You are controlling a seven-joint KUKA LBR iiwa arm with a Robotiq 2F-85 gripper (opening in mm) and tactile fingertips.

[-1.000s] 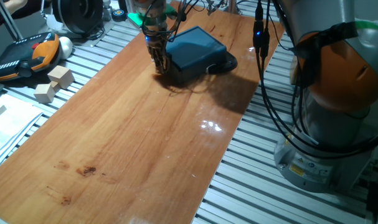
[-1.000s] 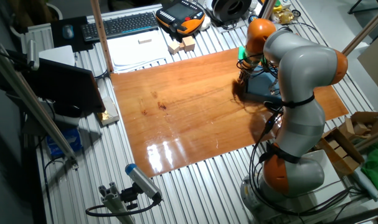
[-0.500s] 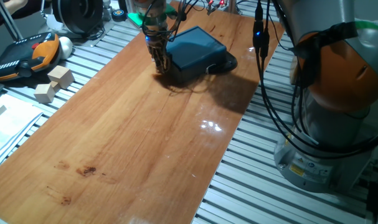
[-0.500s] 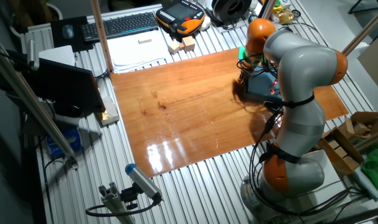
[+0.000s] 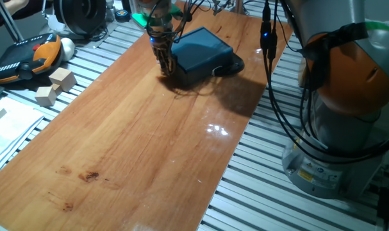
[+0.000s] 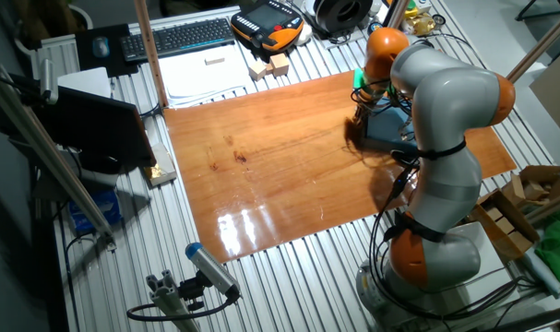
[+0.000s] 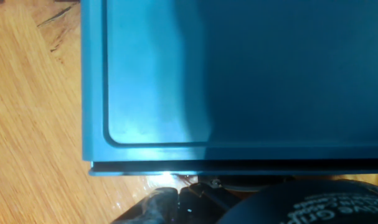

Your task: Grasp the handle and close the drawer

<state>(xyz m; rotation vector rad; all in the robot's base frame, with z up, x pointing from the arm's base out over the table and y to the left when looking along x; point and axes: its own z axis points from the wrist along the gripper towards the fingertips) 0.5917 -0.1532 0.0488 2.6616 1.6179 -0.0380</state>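
Note:
The dark teal drawer box (image 5: 202,48) lies at the far end of the wooden table; it also shows in the other fixed view (image 6: 387,126). Its top fills the hand view (image 7: 238,74), and the drawer looks flush with the box front. My gripper (image 5: 166,66) stands upright against the box's front face, fingers partly open. In the hand view the gripper (image 7: 176,194) sits just below the front edge. Only a pale glint of the handle (image 7: 167,180) shows between the fingers; the rest is hidden.
Two wooden blocks (image 5: 56,85) and an orange teach pendant (image 5: 29,54) lie left of the table on the slatted bench. Black cables (image 5: 271,70) hang by the table's right edge beside the arm's base (image 5: 348,109). A keyboard (image 6: 181,35) lies beyond the table.

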